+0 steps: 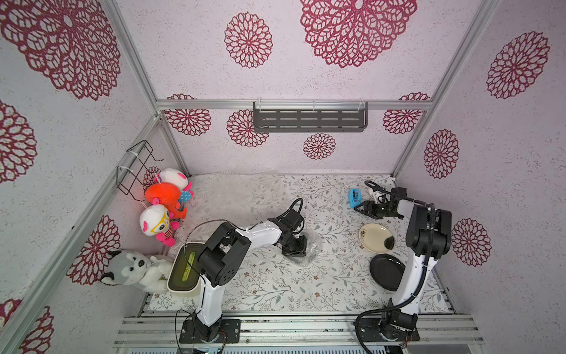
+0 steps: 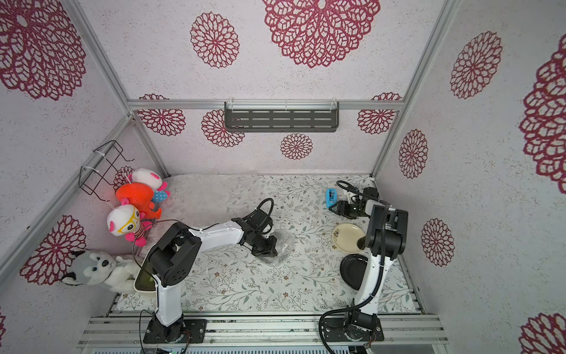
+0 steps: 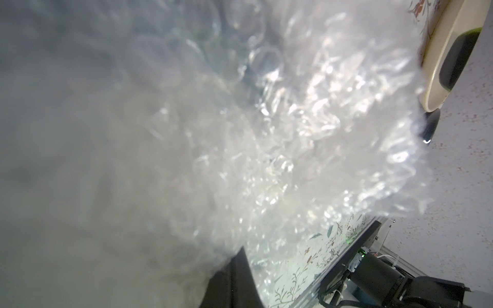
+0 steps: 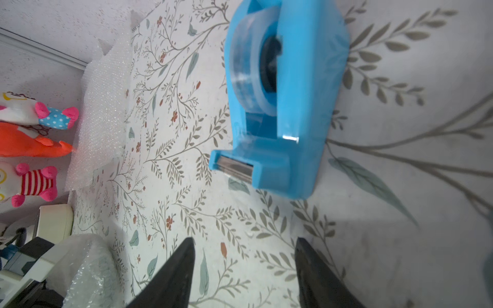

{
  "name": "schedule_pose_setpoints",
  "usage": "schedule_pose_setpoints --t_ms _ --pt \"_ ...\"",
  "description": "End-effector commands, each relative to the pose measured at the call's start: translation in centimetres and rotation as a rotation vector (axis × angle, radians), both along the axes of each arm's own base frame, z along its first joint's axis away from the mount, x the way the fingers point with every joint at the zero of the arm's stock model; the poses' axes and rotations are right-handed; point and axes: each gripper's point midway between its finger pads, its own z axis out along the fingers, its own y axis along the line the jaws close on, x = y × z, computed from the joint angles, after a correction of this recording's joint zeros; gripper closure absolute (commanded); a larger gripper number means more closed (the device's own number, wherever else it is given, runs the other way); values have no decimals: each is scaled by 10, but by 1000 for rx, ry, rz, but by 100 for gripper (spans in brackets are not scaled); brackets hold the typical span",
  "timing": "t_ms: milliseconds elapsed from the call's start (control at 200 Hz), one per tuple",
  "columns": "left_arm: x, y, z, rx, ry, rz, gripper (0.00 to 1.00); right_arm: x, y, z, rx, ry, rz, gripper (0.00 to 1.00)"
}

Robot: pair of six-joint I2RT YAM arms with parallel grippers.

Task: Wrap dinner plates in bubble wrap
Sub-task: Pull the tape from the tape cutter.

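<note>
Jaws on the left gripper (image 1: 296, 252) are pressed together and sunk into the crumpled bubble wrap (image 1: 311, 245) at the middle of the table (image 1: 275, 291) in both top views. My left wrist view is almost all wrap, with one dark finger (image 3: 232, 282) showing under it, so I cannot tell whether a fold is nipped between the tips.

Working across from the left, a black wire basket (image 1: 134, 167) hangs on the wall at upper left, with plush toys (image 1: 165, 194) just below it. At lower left sits the cream tub (image 1: 183, 293), partly under the left arm (image 1: 223, 254). Its inside is dark olive with a bright green streak (I can't make out what that is), and a plush husky (image 1: 131, 269) leans against it. A flat sheet of bubble wrap (image 1: 232, 190) lies along the back left of the table. A dark slotted shelf (image 1: 309, 121) hangs on the back wall.

Right of centre, the cream plate (image 1: 373, 236) carries a small dark lump (image 1: 389, 243) on its lower right rim. The black plate (image 1: 384, 271) lies just below it, partly behind the right arm (image 1: 419, 269).

On the right gripper (image 4: 244, 240) the jaws stand spread with only tablecloth between them, aimed at the blue tape dispenser (image 4: 288, 106), near it but not touching.
</note>
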Motion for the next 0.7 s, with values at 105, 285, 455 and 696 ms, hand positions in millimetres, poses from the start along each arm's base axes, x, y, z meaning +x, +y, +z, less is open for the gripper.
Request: schedule_pose_setpoints --t_ms 105,285,455,696 --pt "-22 43 -40 217 75 26 100 10 5 1 44 6 17 43" --pt "-21 43 -40 216 76 26 100 13 9 -2 84 26 30 50" --pt "-22 42 -40 211 77 22 100 15 10 -3 101 31 33 54" --pt "-22 42 -41 210 80 18 100 20 11 -3 124 39 36 57"
